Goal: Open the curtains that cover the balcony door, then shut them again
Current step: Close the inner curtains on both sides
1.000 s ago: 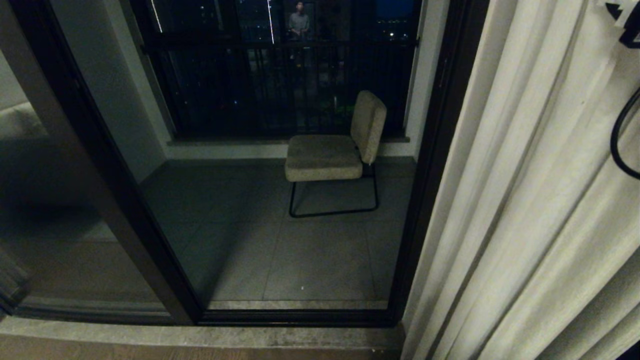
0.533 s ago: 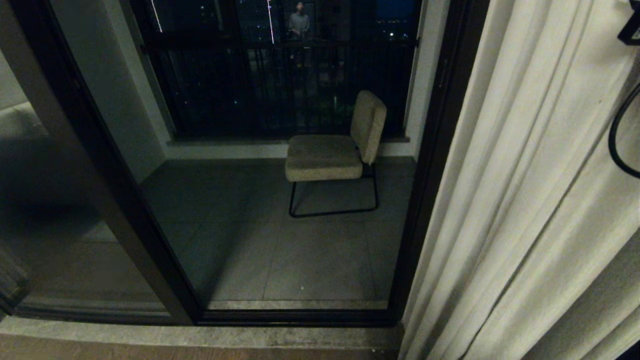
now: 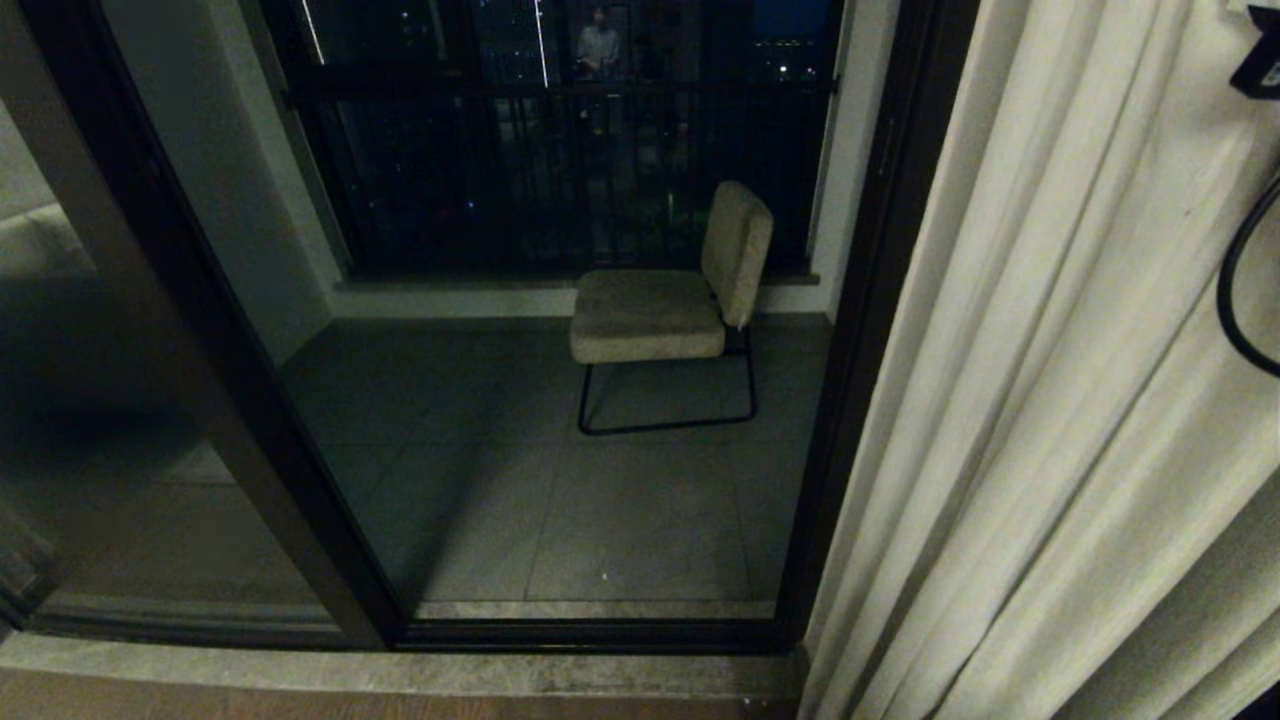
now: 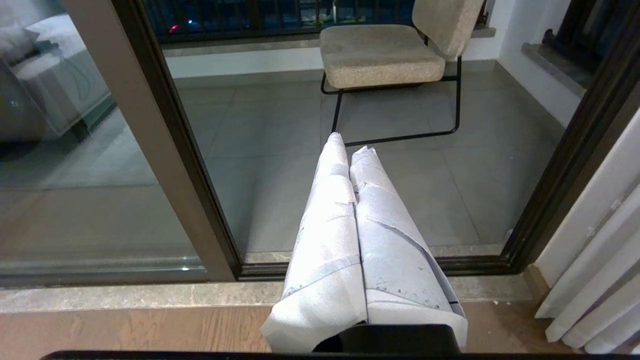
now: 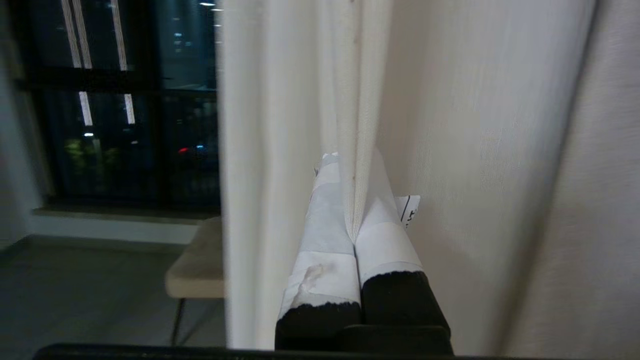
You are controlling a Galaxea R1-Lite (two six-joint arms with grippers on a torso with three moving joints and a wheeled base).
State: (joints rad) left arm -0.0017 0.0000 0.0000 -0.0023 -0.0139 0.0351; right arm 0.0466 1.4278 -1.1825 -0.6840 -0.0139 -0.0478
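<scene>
The cream-beige curtains (image 3: 1060,380) hang bunched at the right, leaving the balcony door (image 3: 850,350) with its dark frame and glass uncovered. In the right wrist view my right gripper (image 5: 350,165), its fingers wrapped in white tape, is shut on a vertical fold of the curtains (image 5: 357,110). Only a dark bit of that arm (image 3: 1258,62) shows at the top right corner of the head view. My left gripper (image 4: 350,142) is shut with nothing in it, parked low in front of the door sill (image 4: 150,295).
A beige chair (image 3: 665,300) on a black metal frame stands on the tiled balcony floor. Behind it runs the black railing (image 3: 560,150). A person's reflection (image 3: 598,40) shows at the top of the glass. A black cable (image 3: 1232,300) loops before the curtain.
The curtain folds at the right have shifted a little, and the dark part of my right arm at the top right corner has moved slightly. Nothing else differs.
</scene>
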